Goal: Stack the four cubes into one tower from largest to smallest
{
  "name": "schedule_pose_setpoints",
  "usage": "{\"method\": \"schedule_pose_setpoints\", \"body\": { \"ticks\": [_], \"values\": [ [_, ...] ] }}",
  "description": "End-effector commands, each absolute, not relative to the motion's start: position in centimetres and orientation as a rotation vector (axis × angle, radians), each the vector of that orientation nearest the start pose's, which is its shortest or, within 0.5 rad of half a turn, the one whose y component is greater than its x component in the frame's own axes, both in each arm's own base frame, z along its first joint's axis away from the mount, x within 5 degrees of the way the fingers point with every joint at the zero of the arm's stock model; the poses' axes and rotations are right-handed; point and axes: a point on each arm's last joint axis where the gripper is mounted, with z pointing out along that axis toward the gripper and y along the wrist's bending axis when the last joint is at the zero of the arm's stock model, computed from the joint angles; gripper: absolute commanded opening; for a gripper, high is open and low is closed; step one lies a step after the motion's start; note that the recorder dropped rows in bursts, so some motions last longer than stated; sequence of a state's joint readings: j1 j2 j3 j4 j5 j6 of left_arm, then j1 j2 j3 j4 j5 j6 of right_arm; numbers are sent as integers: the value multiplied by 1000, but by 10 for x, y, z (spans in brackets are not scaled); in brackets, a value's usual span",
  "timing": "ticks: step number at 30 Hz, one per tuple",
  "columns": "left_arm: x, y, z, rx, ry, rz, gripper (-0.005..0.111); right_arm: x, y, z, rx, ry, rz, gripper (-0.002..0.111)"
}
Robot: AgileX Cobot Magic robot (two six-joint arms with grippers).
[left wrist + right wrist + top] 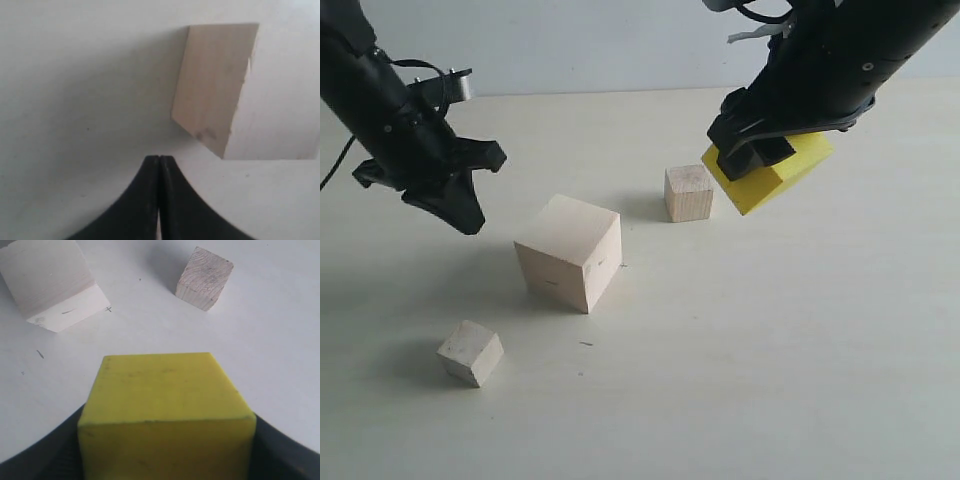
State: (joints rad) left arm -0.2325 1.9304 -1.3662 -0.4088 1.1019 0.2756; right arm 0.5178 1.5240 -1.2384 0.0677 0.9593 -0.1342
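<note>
The large pale wooden cube (570,251) (215,85) (52,282) with a small dark mark rests on the table near the middle. A tan wooden cube (688,192) (204,278) stands behind it to the right. Nearest the front left lies the smallest whitish cube (471,352). My right gripper (752,158) (167,440) is shut on the bright yellow cube (780,175) (165,405), holding it tilted above the table just right of the tan cube. My left gripper (463,215) (159,159) hovers left of the large cube, its fingers pressed together with nothing between them.
The pale table (770,350) spreads around the cubes and ends at a light wall at the back. A few small dark specks (40,354) mark the tabletop near the large cube.
</note>
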Motion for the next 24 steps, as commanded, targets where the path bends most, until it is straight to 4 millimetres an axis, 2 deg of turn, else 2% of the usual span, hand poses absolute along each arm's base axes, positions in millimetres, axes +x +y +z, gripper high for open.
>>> {"method": "schedule_pose_setpoints", "body": {
  "ticks": [1, 7, 11, 16, 21, 24],
  "values": [
    [330, -115, 200, 420, 2996, -607, 0, 269, 157, 300, -823, 2591, 200, 0],
    [327, -112, 179, 373, 2982, -576, 0, 269, 157, 300, -822, 2592, 204, 0],
    [331, -123, 166, 380, 2969, -634, 0, 268, 157, 299, -824, 2603, 207, 0],
    [336, -134, 159, 378, 2909, -599, 0, 263, 155, 301, -834, 2629, 202, 0],
    [337, -136, 143, 355, 2952, -613, 0, 253, 149, 320, -817, 2564, 217, 0],
    [336, -140, 141, 355, 2951, -672, 0, 245, 144, 334, -806, 2519, 224, 0]
  ]
}}
